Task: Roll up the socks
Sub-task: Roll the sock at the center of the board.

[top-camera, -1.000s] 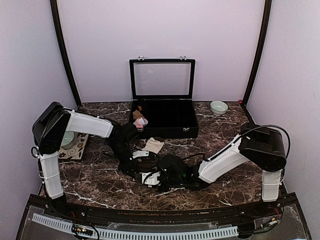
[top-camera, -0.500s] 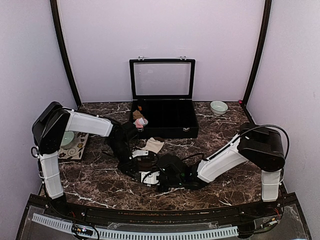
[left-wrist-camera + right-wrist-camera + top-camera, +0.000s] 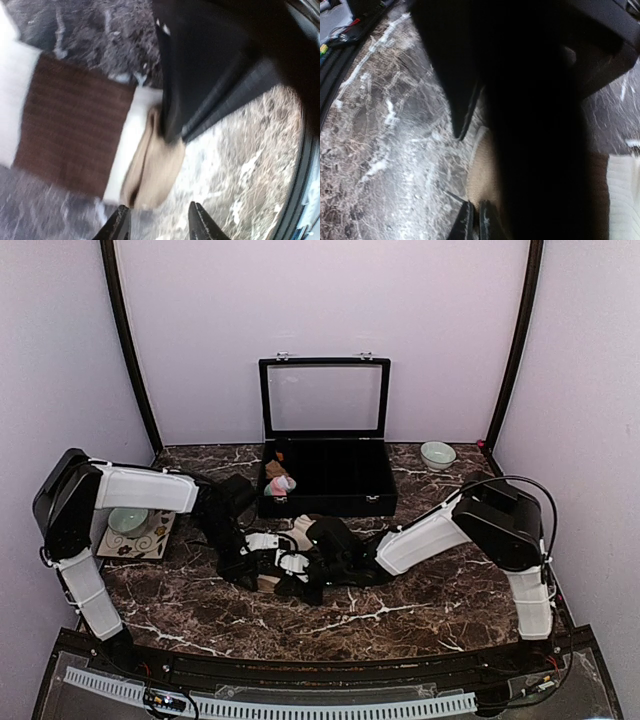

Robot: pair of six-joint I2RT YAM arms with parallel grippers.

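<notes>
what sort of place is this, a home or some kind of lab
Most likely a robot test booth, not a home: a left arm and right arm bolted at the edge of a marble-patterned table, plain lilac walls closing it in, and loose props such as an open black case.

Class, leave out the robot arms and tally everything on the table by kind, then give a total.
Socks: 2
Bowls: 2
Case: 1
Mat: 1
Tan bundle: 1
Total: 7
</notes>
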